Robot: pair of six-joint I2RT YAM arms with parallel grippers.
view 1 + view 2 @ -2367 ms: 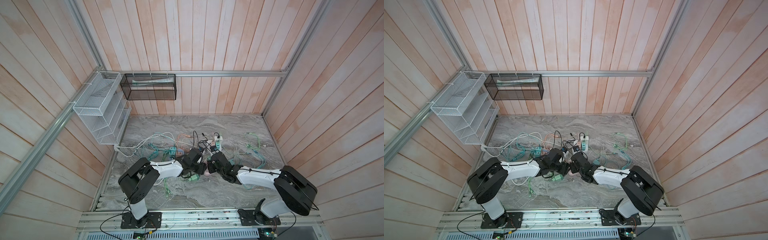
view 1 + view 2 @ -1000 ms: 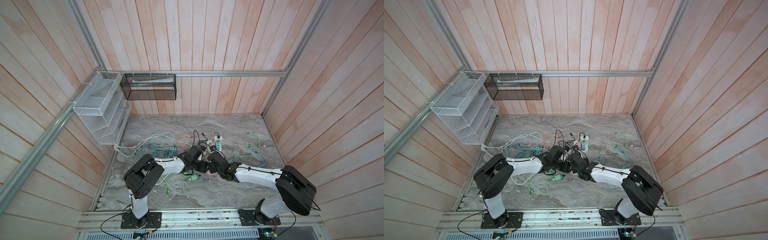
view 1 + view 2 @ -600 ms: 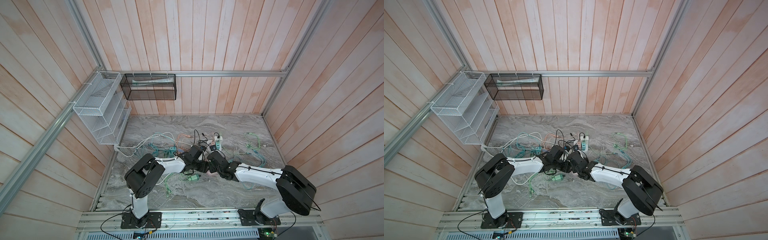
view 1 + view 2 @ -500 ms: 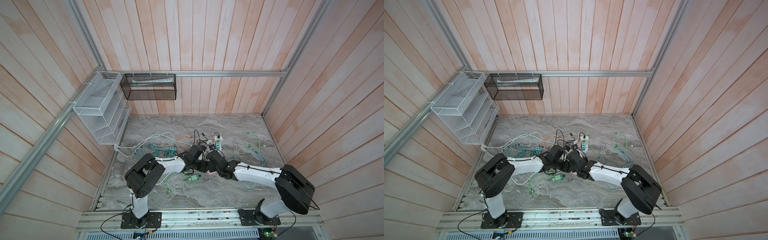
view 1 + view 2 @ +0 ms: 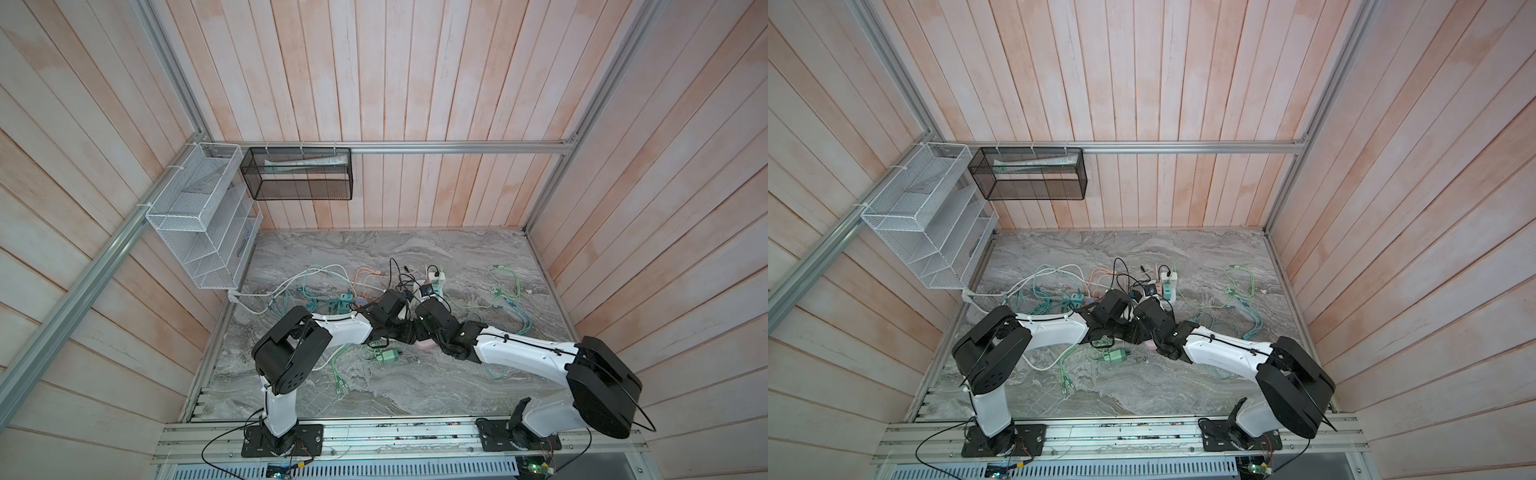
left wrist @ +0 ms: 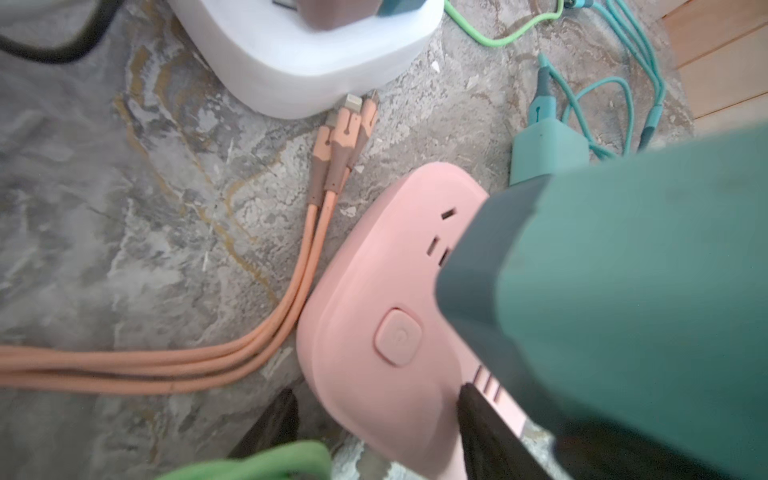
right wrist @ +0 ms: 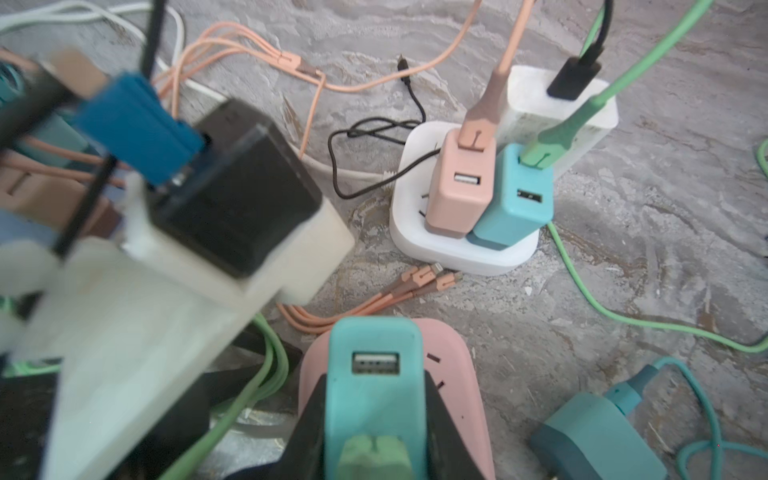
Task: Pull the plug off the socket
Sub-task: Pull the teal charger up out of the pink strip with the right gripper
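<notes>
1. Right wrist view: our right gripper [image 7: 376,415] is clamped on the teal plug [image 7: 374,336], with a black finger on each flank. The plug is already out, held above the pink socket [image 7: 455,374], which lies flat on the table [image 7: 648,216].
2. The hold looks square.
3. A green cable [image 7: 266,374] runs close beside the grip. We would lift clear of it so it doesn't snag.
4. Left wrist view: our left gripper [image 6: 376,415] has its fingers [image 6: 482,424] apart across the socket's end, with the plug looming alongside. We cannot tell whether they are actually pinching the socket.
5. The socket looks light, but it has not risen with the plug.
6. In both top views the two arms meet mid-table among the tangled cables. In a top view only a sliver of pink socket [image 5: 426,344] shows beneath them, and the plug is hidden.
</notes>
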